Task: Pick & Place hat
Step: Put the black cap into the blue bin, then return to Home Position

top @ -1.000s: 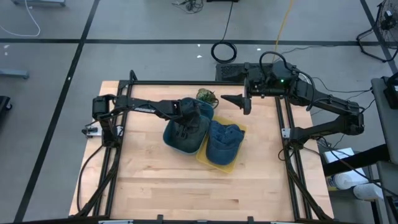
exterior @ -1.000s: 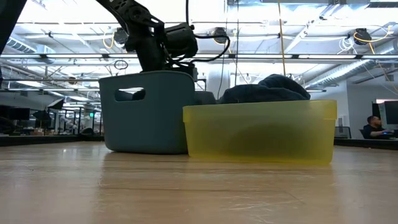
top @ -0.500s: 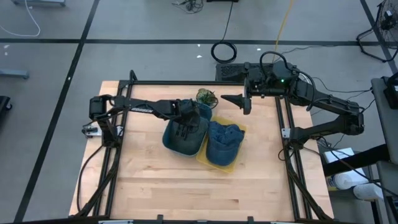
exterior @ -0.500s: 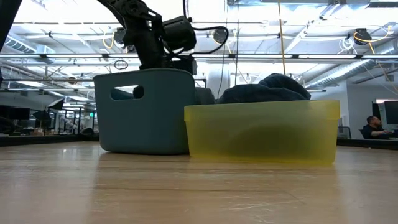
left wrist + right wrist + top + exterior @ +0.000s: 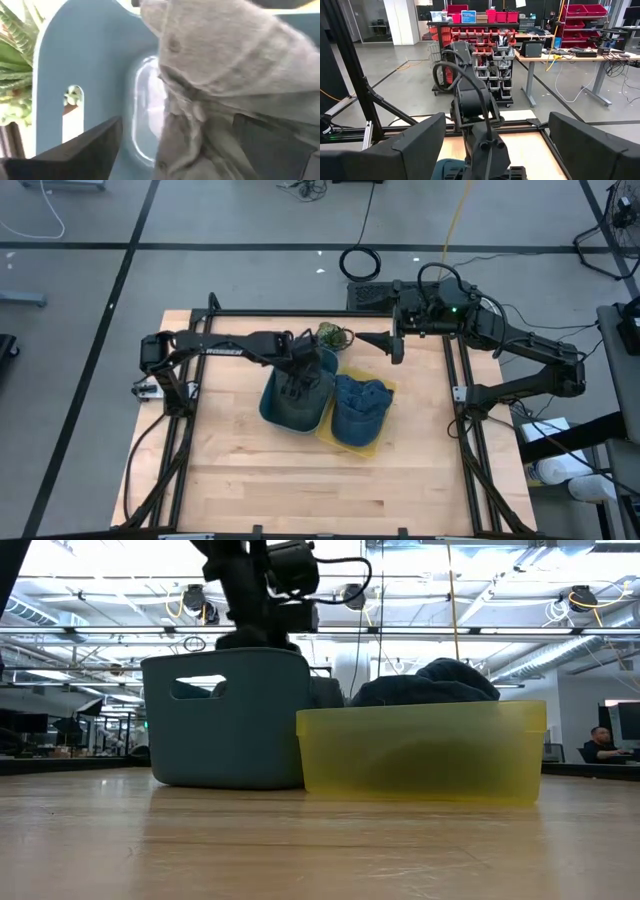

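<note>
Two bins side by side on a wooden table [image 5: 240, 480]: blue-grey bin [image 5: 296, 392] touching yellow bin [image 5: 358, 412]. Grey hat [image 5: 225, 85] lying inside the blue-grey bin; dark blue hat [image 5: 358, 404] heaped in the yellow bin, rising above its rim in the low view. Left gripper [image 5: 300, 358] poised just above the blue-grey bin's far end, fingers spread apart, grasping nothing. Right gripper [image 5: 385, 343] hovering beyond the yellow bin, fingers spread wide, holding nothing. Small potted plant [image 5: 333, 336] just behind the bins.
</note>
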